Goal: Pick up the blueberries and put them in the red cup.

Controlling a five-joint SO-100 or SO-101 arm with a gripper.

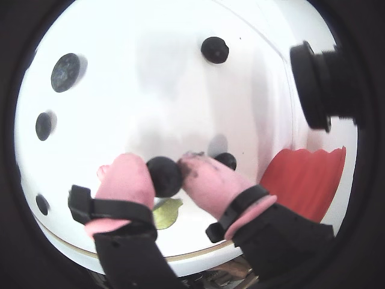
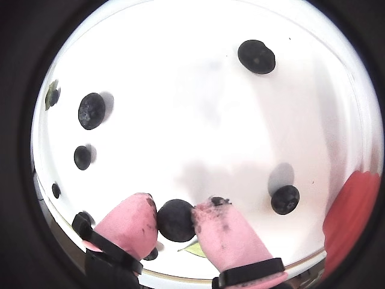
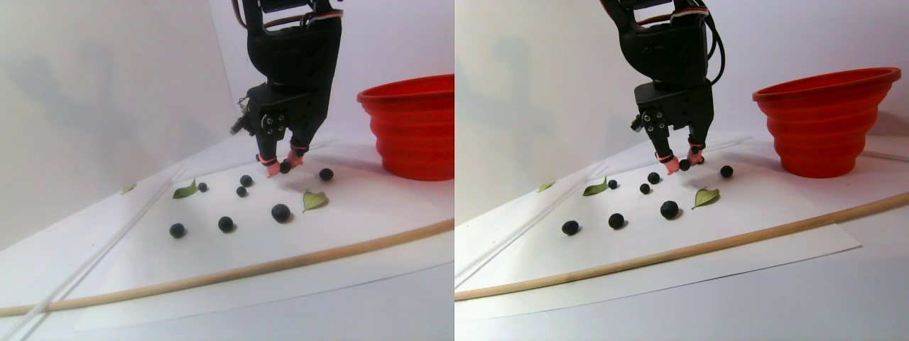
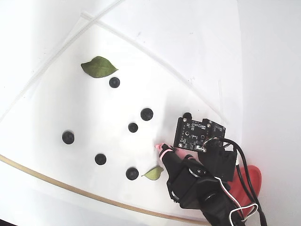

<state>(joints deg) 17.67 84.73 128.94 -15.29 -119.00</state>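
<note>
The red cup point(image 4: 251, 181) was mostly hidden under the arm in the fixed view, and the frame edge cut it off in a wrist view point(image 1: 307, 180) and in the left half of the stereo pair point(image 3: 415, 128). A green leaf point(image 1: 165, 212) lay half behind the pink fingertips point(image 1: 126, 180). From above, the gripped berry could not be seen.

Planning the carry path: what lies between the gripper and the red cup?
One loose blueberry on bare white paper between the gripper and the red cup, per the stereo pair view.
</note>
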